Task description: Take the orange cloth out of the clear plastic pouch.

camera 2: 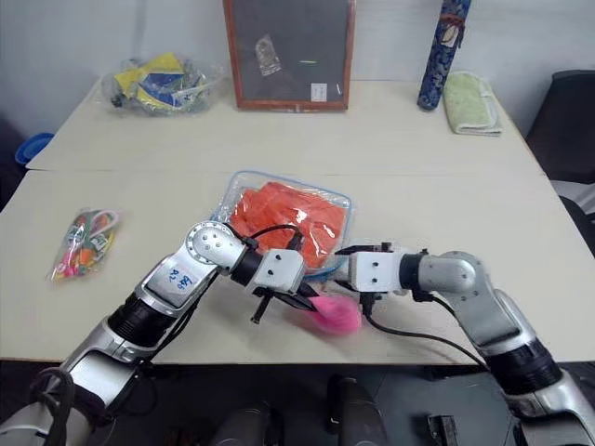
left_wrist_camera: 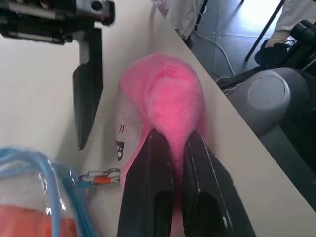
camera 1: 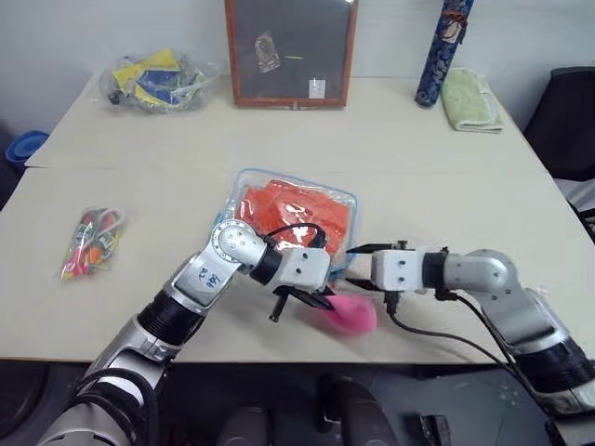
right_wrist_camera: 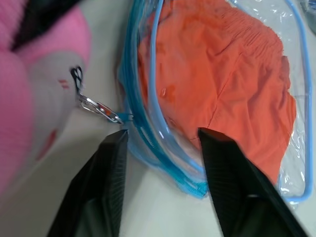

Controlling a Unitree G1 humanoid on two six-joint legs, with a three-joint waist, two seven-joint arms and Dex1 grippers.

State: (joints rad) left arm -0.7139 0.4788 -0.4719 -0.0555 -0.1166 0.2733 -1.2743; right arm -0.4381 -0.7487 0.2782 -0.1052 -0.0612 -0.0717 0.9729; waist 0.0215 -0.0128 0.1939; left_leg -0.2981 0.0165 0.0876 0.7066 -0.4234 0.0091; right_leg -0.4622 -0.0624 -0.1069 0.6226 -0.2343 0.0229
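Orange cloth (camera 1: 296, 210) lies folded inside the clear plastic pouch (camera 1: 244, 182), flat on the desk (camera 1: 149, 269) at frame centre. Lower left of it, the left pincer (left_wrist_camera: 173, 143) is clamped on a pink plush toy (left_wrist_camera: 170, 96) clipped to the pouch's zipper. To the right, the right pincer (right_wrist_camera: 163, 138) stands apart, straddling the pouch's blue-edged corner.
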